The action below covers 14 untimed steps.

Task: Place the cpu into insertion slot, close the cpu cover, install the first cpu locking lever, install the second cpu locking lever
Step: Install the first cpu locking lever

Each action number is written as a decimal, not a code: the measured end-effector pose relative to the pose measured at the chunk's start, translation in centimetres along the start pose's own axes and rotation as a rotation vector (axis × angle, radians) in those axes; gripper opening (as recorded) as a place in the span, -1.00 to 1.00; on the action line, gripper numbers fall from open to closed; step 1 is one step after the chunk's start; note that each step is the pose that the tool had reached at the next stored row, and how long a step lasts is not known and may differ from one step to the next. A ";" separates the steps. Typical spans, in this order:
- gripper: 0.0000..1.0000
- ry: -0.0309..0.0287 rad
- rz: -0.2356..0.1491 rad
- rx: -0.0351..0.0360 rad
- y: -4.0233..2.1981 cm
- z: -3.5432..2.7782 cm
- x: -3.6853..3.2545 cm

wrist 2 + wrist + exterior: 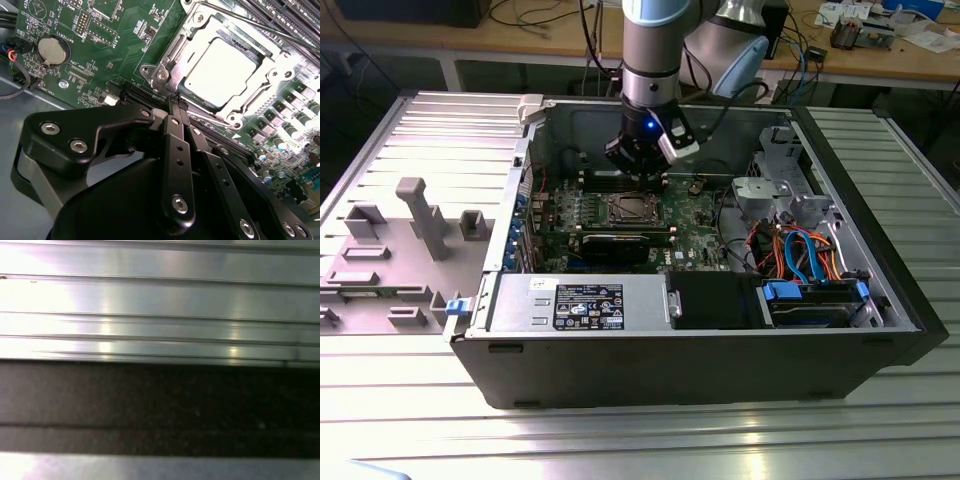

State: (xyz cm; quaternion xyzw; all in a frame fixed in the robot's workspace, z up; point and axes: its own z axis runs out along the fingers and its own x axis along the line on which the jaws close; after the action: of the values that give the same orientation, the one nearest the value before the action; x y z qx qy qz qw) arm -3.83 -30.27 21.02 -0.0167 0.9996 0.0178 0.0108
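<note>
In the insertion slot [159,75] the cpu [220,70] is seen seated, the cpu cover [252,92] apparently lowered around it; the gripper [175,104] is held just beside, fingers pressed together on nothing visible; whether the locking lever [240,23] is latched cannot be made out.

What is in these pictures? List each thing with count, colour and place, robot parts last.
case: one, dark grey, on the table
table: one, silver, under the case
board: one, green, inside the case
cpu: one, silver, framed by the cover
cover: one, silver, around the cpu
battery: one, silver, on the board
graphics card: one, black, near the cpu
power supply: one, grey, inside the case's near wall
cables: several, blue and orange, in the case, exterior view's right
fixture: one, grey, on the table, exterior view's left
arm: one, grey, above the case
end effector: one, black, shut, at the cover's edge
</note>
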 end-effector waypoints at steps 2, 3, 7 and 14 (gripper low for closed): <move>-0.79 0.0000 0.000 0.0000 0.00 0.06 -0.01; -0.79 0.0000 0.000 0.0000 0.00 0.08 -0.01; -0.79 0.0000 0.000 0.0000 0.00 0.19 -0.01; -0.79 0.0001 0.000 0.0002 0.01 0.27 -0.04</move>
State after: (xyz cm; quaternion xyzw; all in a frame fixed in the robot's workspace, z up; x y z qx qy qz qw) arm -3.78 -30.26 20.74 -0.0167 0.9996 0.0177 0.0108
